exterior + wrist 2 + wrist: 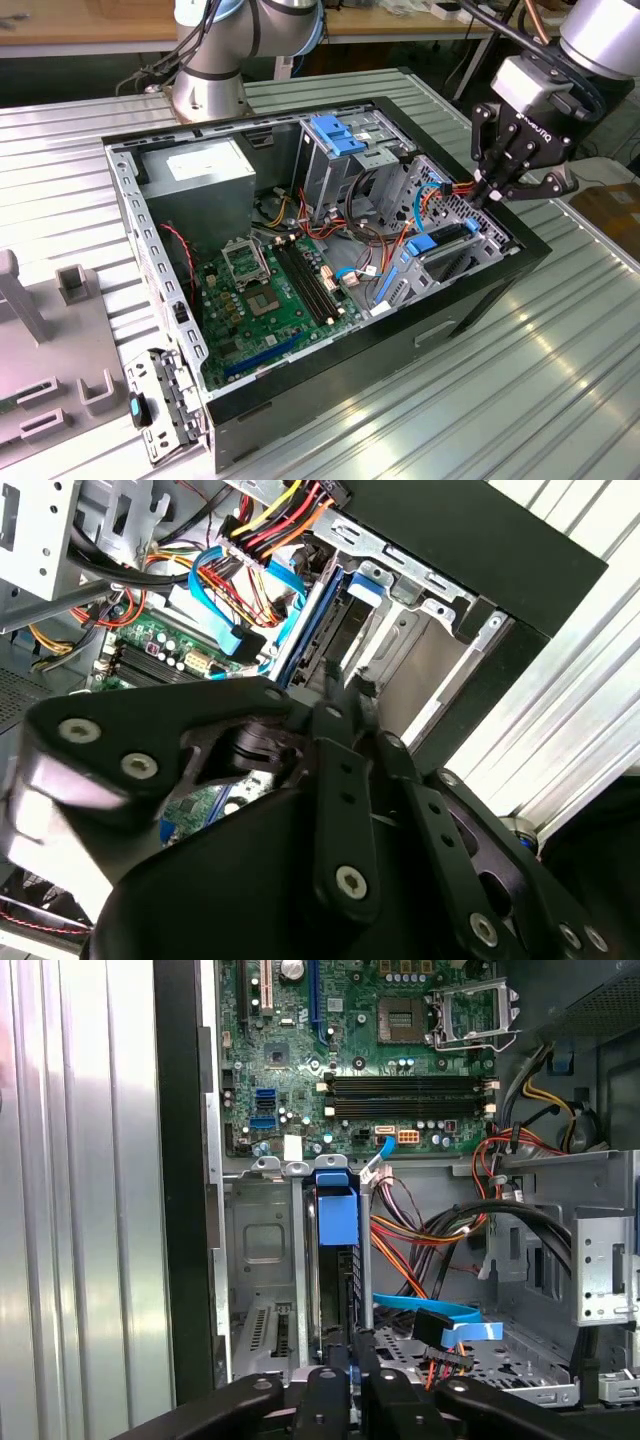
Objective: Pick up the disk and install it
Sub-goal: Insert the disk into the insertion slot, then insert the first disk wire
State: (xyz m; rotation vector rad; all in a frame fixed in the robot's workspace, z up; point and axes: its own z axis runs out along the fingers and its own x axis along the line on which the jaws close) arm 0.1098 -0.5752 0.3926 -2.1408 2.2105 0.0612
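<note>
Exterior view, end effector (488, 194) near disk (422, 242)

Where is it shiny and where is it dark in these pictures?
Exterior view: the table shines bright, the case is dimmer inside. First wrist view: the table is washed pale. Second wrist view: the gripper looms dark, with a white glint on its body.

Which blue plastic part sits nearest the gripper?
The disk's blue carrier rail, right by the gripper; the blue latch sits farther off atop the tall cage.
</note>
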